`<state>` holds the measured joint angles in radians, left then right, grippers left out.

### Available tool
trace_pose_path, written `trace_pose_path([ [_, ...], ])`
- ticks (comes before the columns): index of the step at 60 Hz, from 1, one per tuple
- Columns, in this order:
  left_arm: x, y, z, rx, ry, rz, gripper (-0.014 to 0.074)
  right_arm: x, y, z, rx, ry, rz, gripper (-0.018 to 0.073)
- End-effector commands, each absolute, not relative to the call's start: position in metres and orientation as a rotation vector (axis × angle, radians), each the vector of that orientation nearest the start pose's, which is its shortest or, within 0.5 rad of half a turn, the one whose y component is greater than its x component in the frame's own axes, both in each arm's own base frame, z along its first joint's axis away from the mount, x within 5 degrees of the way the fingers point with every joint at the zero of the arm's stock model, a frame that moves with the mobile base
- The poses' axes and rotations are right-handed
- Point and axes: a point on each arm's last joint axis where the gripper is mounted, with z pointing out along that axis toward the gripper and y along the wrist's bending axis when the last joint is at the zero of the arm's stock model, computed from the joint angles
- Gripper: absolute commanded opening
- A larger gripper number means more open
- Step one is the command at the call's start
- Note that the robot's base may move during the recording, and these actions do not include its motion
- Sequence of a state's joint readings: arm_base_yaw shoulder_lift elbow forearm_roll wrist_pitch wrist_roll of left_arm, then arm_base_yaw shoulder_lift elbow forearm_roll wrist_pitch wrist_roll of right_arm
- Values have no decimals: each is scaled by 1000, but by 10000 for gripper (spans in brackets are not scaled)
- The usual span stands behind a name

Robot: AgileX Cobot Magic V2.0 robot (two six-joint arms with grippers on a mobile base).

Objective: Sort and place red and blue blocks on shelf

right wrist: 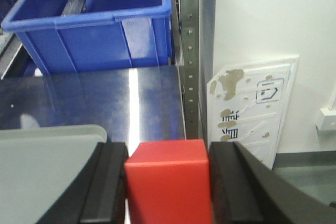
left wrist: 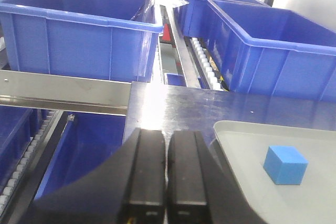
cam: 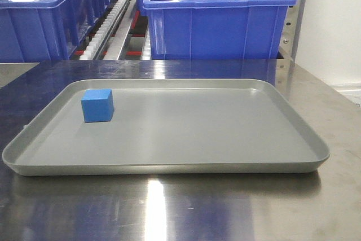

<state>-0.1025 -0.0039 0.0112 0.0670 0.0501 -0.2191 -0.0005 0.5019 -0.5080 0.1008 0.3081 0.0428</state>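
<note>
The light blue block sits in the far left part of the shallow grey tray. In the left wrist view, my left gripper is shut and empty, hovering left of the tray's corner with the blue block to its right. My right gripper is shut on the red block, held beyond the tray's right corner, facing a perforated upright of the shelf. The shelf's roller track and metal cross rail lie behind the table. Neither gripper shows in the front view.
Big dark-blue bins stand on the shelf behind the shiny steel tabletop. A white worn sign board leans against the wall right of the upright. Another blue bin sits below the left gripper.
</note>
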Motion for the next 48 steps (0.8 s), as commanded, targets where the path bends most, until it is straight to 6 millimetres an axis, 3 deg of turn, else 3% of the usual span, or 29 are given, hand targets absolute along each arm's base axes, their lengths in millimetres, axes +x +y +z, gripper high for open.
trace_pose_path([
  [1,56,-6,206,-38,1469,-215,122,104,1,330,97,1653,105,55],
  [48,56,-6,206,-38,1469,-215,122,102,1,325,97,1668,105,55],
])
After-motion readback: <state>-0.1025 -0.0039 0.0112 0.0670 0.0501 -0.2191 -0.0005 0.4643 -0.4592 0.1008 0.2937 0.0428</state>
